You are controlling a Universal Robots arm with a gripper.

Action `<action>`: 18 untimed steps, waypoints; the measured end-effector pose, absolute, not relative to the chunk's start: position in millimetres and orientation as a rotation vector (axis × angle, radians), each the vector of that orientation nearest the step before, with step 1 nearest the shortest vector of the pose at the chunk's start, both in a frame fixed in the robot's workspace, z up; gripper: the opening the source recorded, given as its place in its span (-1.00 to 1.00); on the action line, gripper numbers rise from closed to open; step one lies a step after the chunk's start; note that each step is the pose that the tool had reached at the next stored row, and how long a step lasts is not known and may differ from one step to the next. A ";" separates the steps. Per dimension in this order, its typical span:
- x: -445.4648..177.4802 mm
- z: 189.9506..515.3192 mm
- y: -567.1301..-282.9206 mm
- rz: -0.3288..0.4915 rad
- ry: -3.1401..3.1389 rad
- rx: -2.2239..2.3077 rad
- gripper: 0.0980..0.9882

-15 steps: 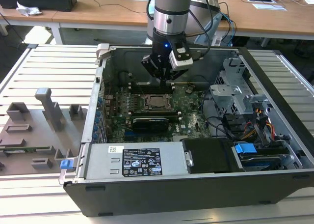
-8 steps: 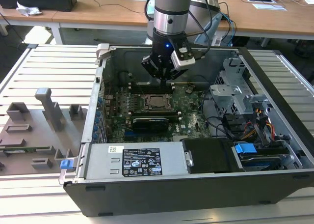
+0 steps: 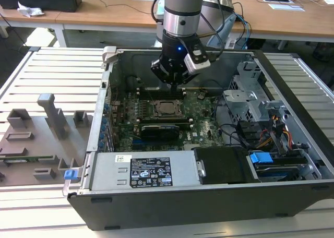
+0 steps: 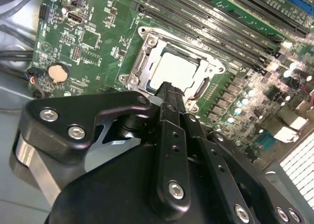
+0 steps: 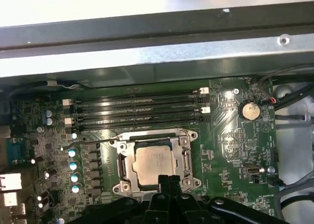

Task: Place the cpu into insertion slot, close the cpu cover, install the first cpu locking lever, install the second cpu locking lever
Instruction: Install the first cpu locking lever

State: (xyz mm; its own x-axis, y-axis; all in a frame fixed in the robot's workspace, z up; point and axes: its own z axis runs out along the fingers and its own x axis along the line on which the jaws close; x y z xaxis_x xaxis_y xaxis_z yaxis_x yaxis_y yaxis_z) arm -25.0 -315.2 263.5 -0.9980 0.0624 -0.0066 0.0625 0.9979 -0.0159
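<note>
The cpu [image 5: 154,164] lies flat in the insertion slot [image 3: 167,108], its silver top showing in both wrist views [image 4: 171,70]. The cpu cover [image 5: 187,157] lies down around the chip, framing it. A thin wire locking lever [image 5: 93,141] stretches out from the socket's corner beside the memory slots. My gripper [image 5: 170,183] is shut with nothing between its fingers. It hovers just above the socket's edge, and its black tip [image 4: 169,90] overlaps the rim of the cover. In the exterior view the gripper [image 3: 174,83] hangs above the far side of the socket.
Long black memory slots [image 5: 137,111] run beside the socket and a black card [image 3: 164,128] lies on its near side. The case walls, a power supply [image 3: 141,173], a drive cage [image 3: 250,99] and cables [image 3: 271,136] surround the board. A grey fixture [image 3: 42,136] sits at the exterior view's left.
</note>
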 end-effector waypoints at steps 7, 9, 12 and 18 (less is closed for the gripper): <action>-25.0 263.5 -315.2 -0.024 3.133 -0.096 -0.98; -25.0 263.5 -315.2 -0.024 3.128 -0.185 -0.98; -25.0 263.5 -315.2 -0.024 3.124 -0.243 -0.98; -29.2 263.5 -315.2 -0.024 3.124 -0.250 -0.98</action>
State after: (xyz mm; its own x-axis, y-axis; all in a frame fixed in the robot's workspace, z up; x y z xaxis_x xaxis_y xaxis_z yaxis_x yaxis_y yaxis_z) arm -29.2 -315.2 263.5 -0.9873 -0.1588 -0.0066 -0.1587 0.9872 -0.0159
